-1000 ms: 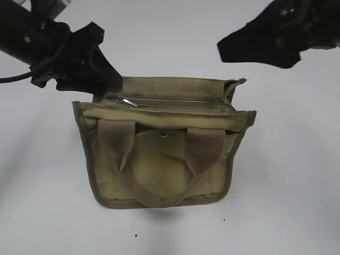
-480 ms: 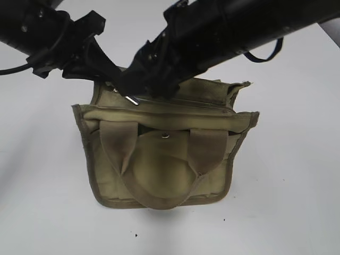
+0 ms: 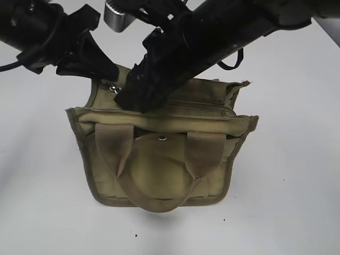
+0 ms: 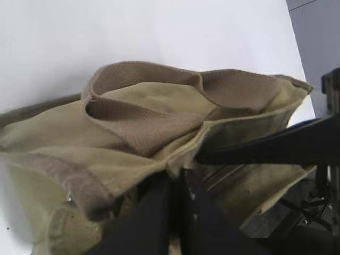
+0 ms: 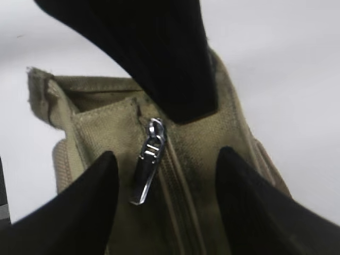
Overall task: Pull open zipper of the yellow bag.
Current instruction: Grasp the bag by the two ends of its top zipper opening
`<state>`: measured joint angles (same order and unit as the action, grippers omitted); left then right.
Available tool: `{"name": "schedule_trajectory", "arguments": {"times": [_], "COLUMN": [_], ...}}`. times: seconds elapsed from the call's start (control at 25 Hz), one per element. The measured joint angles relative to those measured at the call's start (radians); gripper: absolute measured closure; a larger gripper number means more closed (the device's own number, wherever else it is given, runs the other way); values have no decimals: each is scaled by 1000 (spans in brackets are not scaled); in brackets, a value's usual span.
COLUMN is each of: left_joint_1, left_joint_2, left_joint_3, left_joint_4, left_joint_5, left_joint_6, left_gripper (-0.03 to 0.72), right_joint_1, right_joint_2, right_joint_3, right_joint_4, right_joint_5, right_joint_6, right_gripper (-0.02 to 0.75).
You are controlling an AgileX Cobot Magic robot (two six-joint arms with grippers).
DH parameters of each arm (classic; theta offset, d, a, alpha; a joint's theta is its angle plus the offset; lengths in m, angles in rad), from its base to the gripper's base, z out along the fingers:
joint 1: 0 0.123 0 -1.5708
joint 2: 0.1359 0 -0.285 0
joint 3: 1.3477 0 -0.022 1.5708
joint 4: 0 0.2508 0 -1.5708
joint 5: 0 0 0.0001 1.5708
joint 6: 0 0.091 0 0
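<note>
The yellow bag (image 3: 159, 164) stands on the white table, front pocket facing me. Its zipper (image 3: 204, 104) runs along the top, shut as far as I can see. My left gripper (image 3: 109, 74) is at the bag's back left corner; in the left wrist view its fingers (image 4: 178, 178) are pressed together on an edge of the bag (image 4: 133, 122). My right gripper (image 3: 133, 101) reaches across to the zipper's left end. There it (image 5: 167, 175) stands open, one finger on each side of the zipper tape (image 5: 178, 202). The silver pull tab (image 5: 147, 170) lies between them, untouched.
The right arm (image 3: 223, 32) crosses low over the bag's back edge. One webbing handle hangs over the front pocket below a round snap button (image 3: 162, 138). Bare white table (image 3: 287, 202) surrounds the bag.
The right arm swung in from the upper right and came down over the zipper's left end. The left gripper shut on the bag's corner, and the bag's left side shifted slightly left.
</note>
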<state>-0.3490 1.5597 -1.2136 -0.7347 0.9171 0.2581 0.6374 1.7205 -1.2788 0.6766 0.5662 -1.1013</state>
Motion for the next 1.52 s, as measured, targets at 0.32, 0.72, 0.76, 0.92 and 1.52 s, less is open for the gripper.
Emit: {"name": "schedule_trajectory", "arguments": {"times": [0.32,0.72,0.76,0.92,1.52], "left_joint_1": [0,0,0,0,-5], "left_joint_2": [0,1,1,1,-4], "left_joint_3": [0,9,10,10,0], "left_joint_4": [8,-5,-5,-7,44], "left_joint_5": [-2,-5,-5,2,-10], "left_joint_6": [2,4,4,4,5], "left_gripper": [685,686,686,686,687], "right_joint_1": [20,23,23,23,-140], "right_joint_2": [39,49,49,37,-119], "right_joint_3": [-6,-10,-11,-13,-8], "right_joint_4": [-60,-134,-136,-145,-384], "right_joint_5": [-29,-27,-22,2,379], "right_joint_6": [0,5,5,15,373], "right_gripper": [370,650,650,650,736]}}
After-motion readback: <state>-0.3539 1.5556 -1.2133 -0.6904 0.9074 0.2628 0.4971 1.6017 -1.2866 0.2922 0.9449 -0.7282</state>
